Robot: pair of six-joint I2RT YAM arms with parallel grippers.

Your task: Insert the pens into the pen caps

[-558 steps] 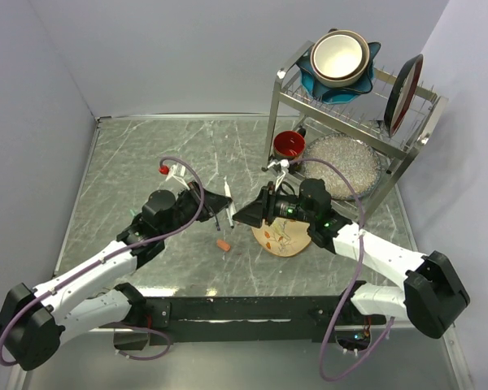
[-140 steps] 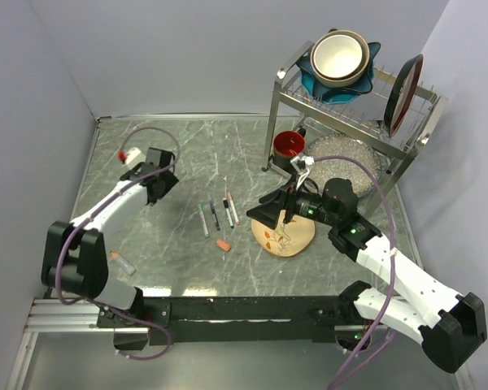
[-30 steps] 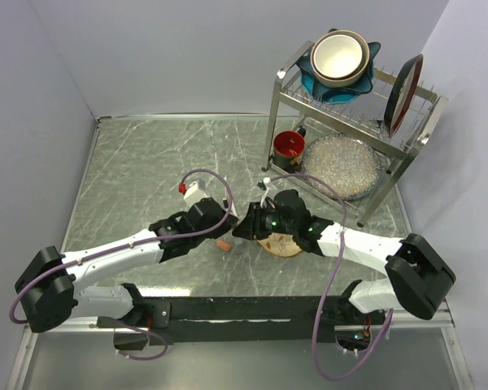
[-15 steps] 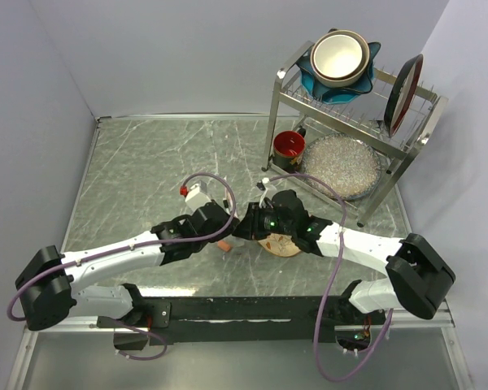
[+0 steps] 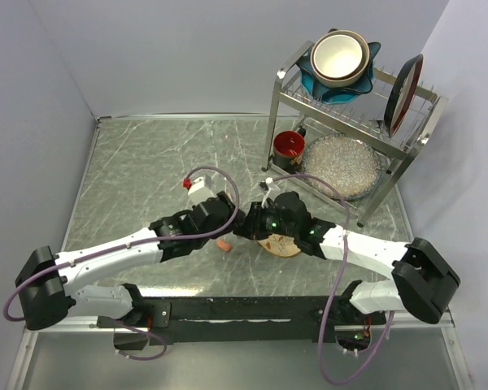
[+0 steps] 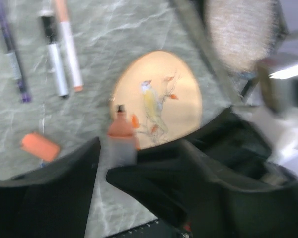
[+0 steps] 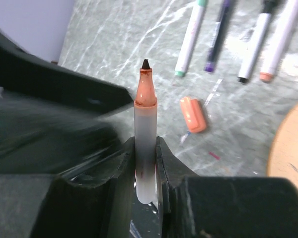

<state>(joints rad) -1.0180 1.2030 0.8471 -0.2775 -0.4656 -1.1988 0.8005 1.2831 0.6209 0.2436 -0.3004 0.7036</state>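
Observation:
My right gripper (image 7: 145,148) is shut on a white pen (image 7: 145,144), which stands upright in the jaws with its orange tip and black nib bare. In the blurred left wrist view that pen (image 6: 121,144) stands between the fingers of my left gripper (image 6: 120,166), which are open on either side of it. Seen from above, the left gripper (image 5: 234,218) and right gripper (image 5: 244,226) meet nose to nose. An orange pen cap (image 7: 192,114) (image 6: 39,146) (image 5: 224,244) lies on the table just below them. Several more pens (image 7: 188,37) (image 6: 54,62) lie side by side beyond it.
A bird-painted plate (image 6: 161,99) (image 5: 283,244) lies under the right arm. A red cup (image 5: 289,145) stands by the dish rack (image 5: 350,114) at the back right, which holds bowls and plates. Purple cables loop over both wrists.
The left gripper's jaws have opened off the pen and its wrist has eased back a little. The right gripper has tightened on the pen and moved down.

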